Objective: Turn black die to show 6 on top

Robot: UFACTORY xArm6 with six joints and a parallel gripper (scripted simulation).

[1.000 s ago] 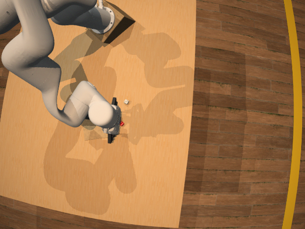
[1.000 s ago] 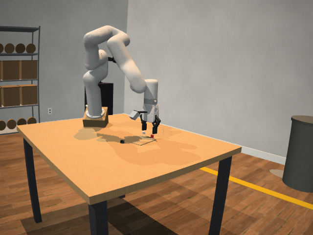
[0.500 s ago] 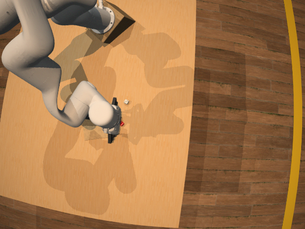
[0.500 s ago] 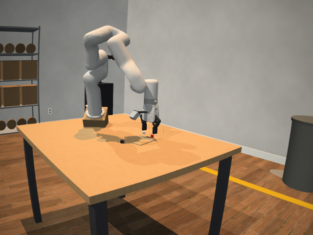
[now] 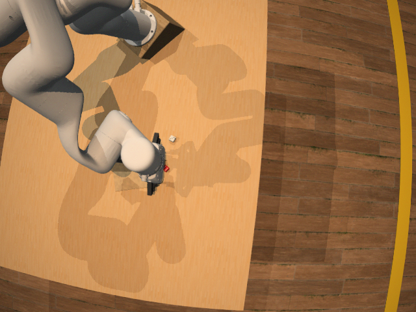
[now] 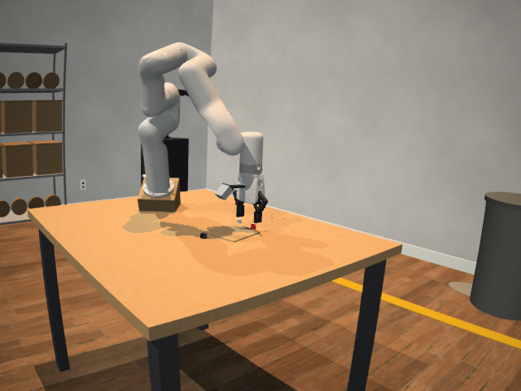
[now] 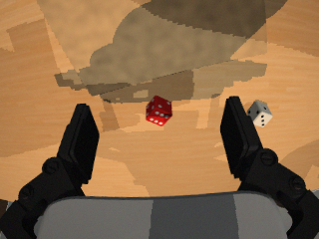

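Note:
My gripper [image 6: 248,218] is open and empty, pointing down, a little above the table. The red die [image 7: 159,111] lies on the table right between and below the fingers; it also shows in the side view [image 6: 252,226] and the overhead view [image 5: 166,168]. The black die [image 6: 203,235] lies to the right of the gripper as seen from the arm's base, just beside the thin see-through mat [image 6: 238,232], seemingly off it. Its top face is too small to read. The arm hides it in the overhead view.
A white die [image 5: 172,138] lies on the table just outside one finger; it also shows in the wrist view [image 7: 259,114]. The arm's wooden base block [image 6: 158,199] stands at the table's back. Part of the mat [image 5: 125,182] shows from under the wrist.

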